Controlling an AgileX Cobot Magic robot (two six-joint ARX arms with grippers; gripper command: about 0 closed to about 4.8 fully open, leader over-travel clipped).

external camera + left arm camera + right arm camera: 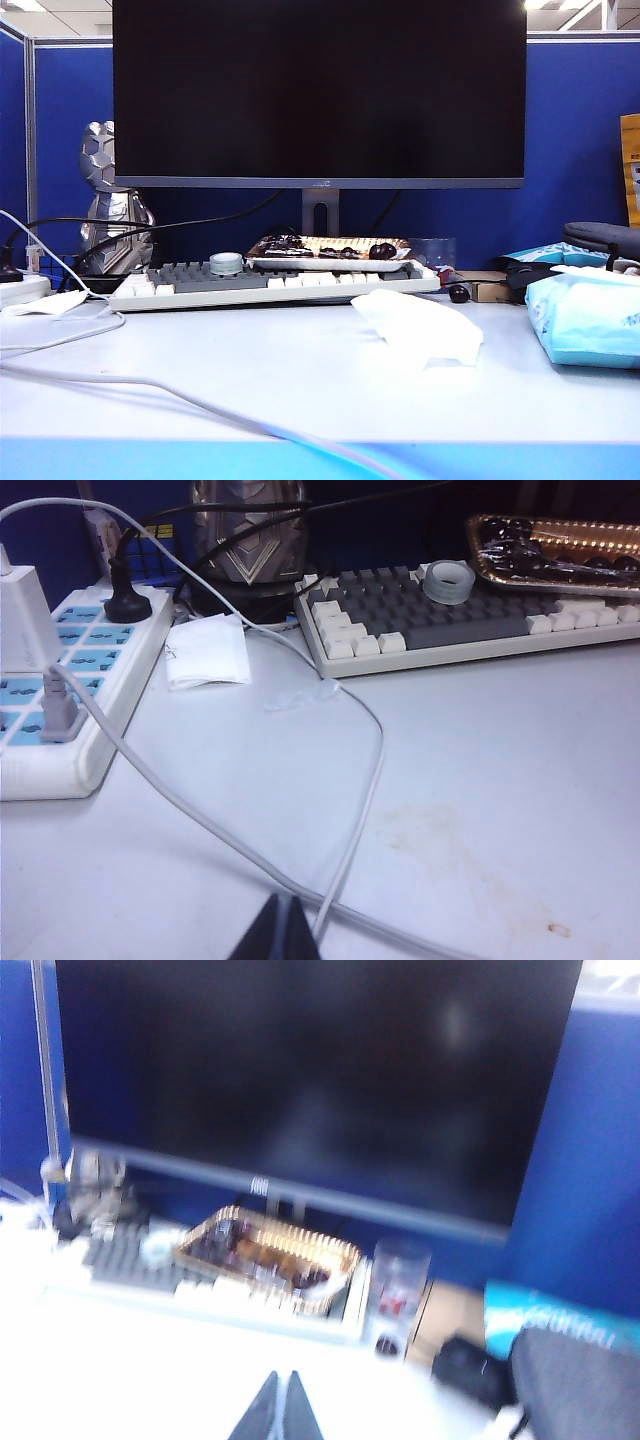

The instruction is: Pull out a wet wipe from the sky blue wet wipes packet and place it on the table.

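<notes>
Exterior view: the wet wipe (420, 324) lies crumpled on the worktop (250, 370), free of any gripper and just in front of the keyboard (270, 280). The sky blue wet wipes packet (585, 318) rests at the right edge of the view, near the wipe but apart from it. Neither arm appears in this view. The wipe's position, clear of the packet and flat on bare surface, suggests the placing step is complete.

Left wrist view: the left gripper (283, 935) shows only as dark fingertips pressed together, holding nothing, above a white cable (360, 780) that loops across the worktop. A power strip (70, 680) and a small white scrap (207, 650) sit beyond it, well away from the wipe, so this arm appears parked.

Right wrist view (blurred): the right gripper (278, 1415) has its fingertips pressed together and empty, pointing toward the monitor (320, 1090) and a gold-rimmed tray (268, 1245) on the keyboard. The wipe is not visible here; the gripper's empty state is consistent with release.
</notes>
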